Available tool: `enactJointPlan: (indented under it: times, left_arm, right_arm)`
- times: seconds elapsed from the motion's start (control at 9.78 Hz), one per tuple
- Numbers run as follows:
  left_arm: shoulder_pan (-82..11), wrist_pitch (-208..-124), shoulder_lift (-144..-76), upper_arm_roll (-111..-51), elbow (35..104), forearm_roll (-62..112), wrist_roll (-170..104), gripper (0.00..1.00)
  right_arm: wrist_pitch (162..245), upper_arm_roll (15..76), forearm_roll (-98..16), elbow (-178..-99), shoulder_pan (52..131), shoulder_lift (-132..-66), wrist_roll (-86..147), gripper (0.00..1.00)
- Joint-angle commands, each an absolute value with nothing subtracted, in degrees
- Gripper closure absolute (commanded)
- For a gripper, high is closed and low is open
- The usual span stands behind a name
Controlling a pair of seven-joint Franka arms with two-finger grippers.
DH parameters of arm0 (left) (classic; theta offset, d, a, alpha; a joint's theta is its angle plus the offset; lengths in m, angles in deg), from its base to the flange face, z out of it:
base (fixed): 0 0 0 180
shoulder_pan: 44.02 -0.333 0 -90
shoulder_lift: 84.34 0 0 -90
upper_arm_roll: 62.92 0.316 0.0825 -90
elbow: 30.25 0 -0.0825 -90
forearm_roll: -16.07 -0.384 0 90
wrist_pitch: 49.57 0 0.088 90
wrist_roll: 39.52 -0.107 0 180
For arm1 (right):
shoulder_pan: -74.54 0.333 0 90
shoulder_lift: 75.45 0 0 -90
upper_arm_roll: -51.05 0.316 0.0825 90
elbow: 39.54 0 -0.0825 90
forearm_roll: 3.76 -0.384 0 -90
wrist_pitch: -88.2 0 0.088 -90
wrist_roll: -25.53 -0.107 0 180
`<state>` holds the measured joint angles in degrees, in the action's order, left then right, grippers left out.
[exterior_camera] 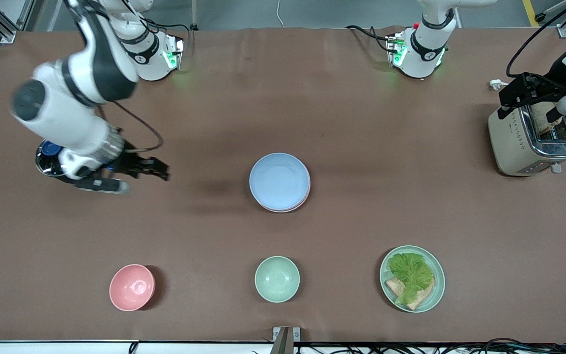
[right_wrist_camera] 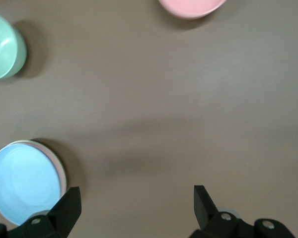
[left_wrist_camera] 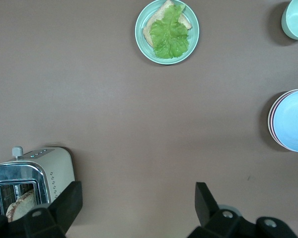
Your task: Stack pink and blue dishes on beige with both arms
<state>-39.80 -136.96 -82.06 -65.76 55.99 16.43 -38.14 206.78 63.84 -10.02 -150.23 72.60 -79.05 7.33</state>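
From my end I count one stack mid-table: the blue plate on top, the pink plate showing as a rim under it, whatever's lower I can't tell. Two bowls, a pink bowl and a mint-green bowl, plus one mint-green plate with lettuce on bread, sit nearer the camera. Right gripper hangs empty, fingers spread, over bare table toward its end; left gripper is spread over the one toaster.

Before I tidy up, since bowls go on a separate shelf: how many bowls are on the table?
2. The pink bowl sits toward the right arm's end; the mint-green bowl is beside it, nearer the front camera than the plate stack.
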Motion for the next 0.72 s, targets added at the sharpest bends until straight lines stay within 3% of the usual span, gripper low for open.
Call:
enactJointPlan:
  times: [0.0,0.2,0.51,0.61]
  left_arm:
    - [-40.2,-137.0,-82.7,-66.1,56.8,16.4,-38.5,0.0]
    - [-40.1,-137.0,-82.4,-66.3,57.3,16.5,-37.8,0.0]
    - [-40.1,-136.9,-82.1,-66.3,58.0,16.5,-37.2,0.0]
    - [-40.1,-136.9,-81.5,-66.3,58.6,16.6,-37.0,0.0]
  right_arm:
    - [198.7,59.1,-4.3,-144.5,72.7,-76.3,7.8,0.0]
    - [188.6,51.5,-3.4,-134.2,74.6,-76.4,13.8,0.0]
    - [172.4,48.6,-3.1,-121.6,74.5,-76.4,15.1,0.0]
    - [169.4,48.0,-3.9,-121.1,74.0,-76.4,16.6,0.0]
